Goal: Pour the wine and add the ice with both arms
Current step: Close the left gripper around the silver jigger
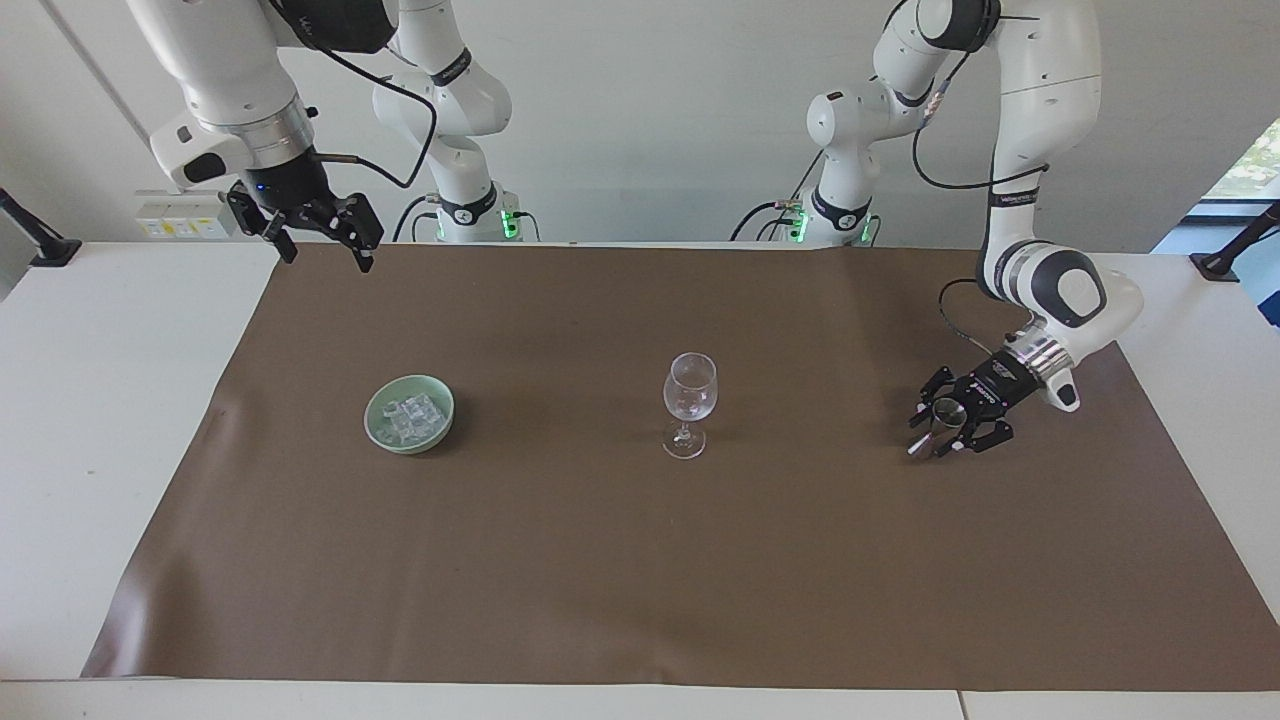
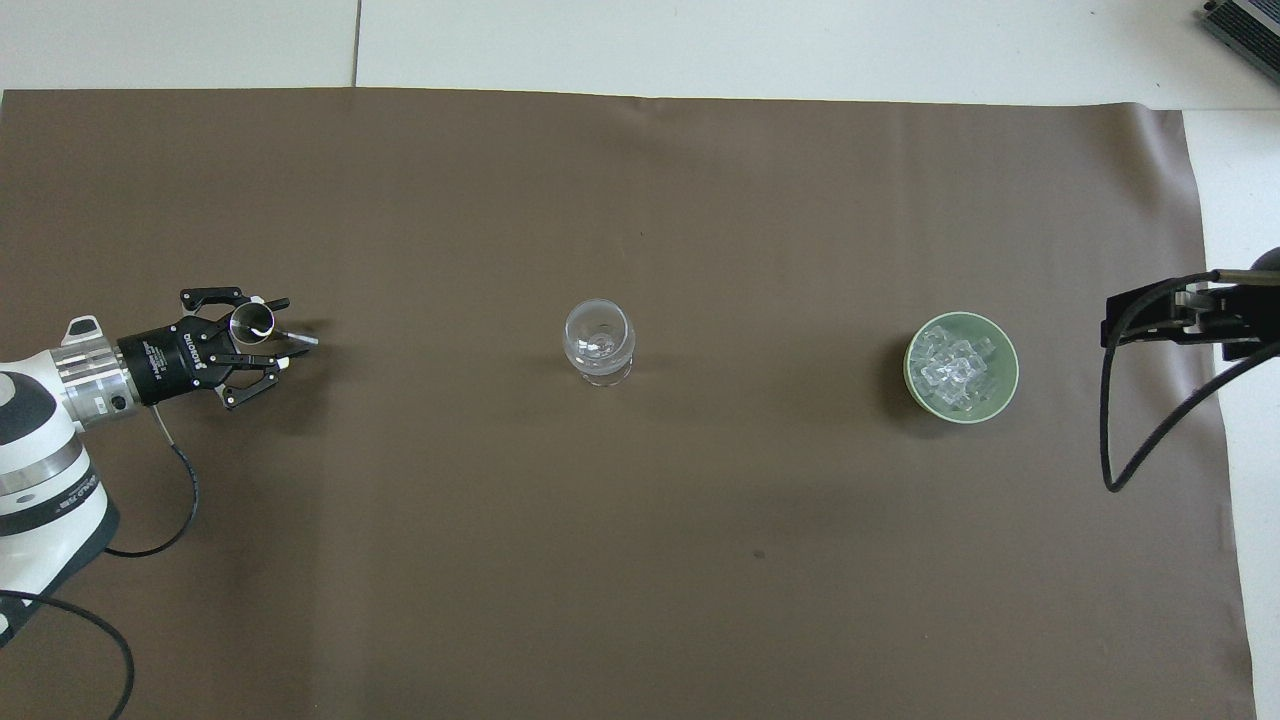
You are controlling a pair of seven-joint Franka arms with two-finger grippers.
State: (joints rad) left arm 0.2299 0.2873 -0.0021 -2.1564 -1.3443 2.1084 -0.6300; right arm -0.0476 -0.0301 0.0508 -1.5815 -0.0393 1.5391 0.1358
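A small metal jigger (image 1: 946,411) (image 2: 251,322) stands on the brown mat at the left arm's end of the table. My left gripper (image 1: 938,435) (image 2: 284,332) is low at it, open, with one finger on each side of the jigger. An empty clear wine glass (image 1: 689,400) (image 2: 598,341) stands upright mid-table. The green bowl (image 1: 410,447) (image 2: 1012,368) toward the right arm's end holds several clear ice cubes (image 1: 412,414) (image 2: 950,366). My right gripper (image 1: 322,240) waits open, raised over the mat's end near the bowl; only part of it shows in the overhead view.
The brown mat (image 1: 640,560) (image 2: 640,520) covers most of the white table. A black clamp stand (image 1: 30,240) sits at the table's corner at the right arm's end, another (image 1: 1235,245) at the left arm's end.
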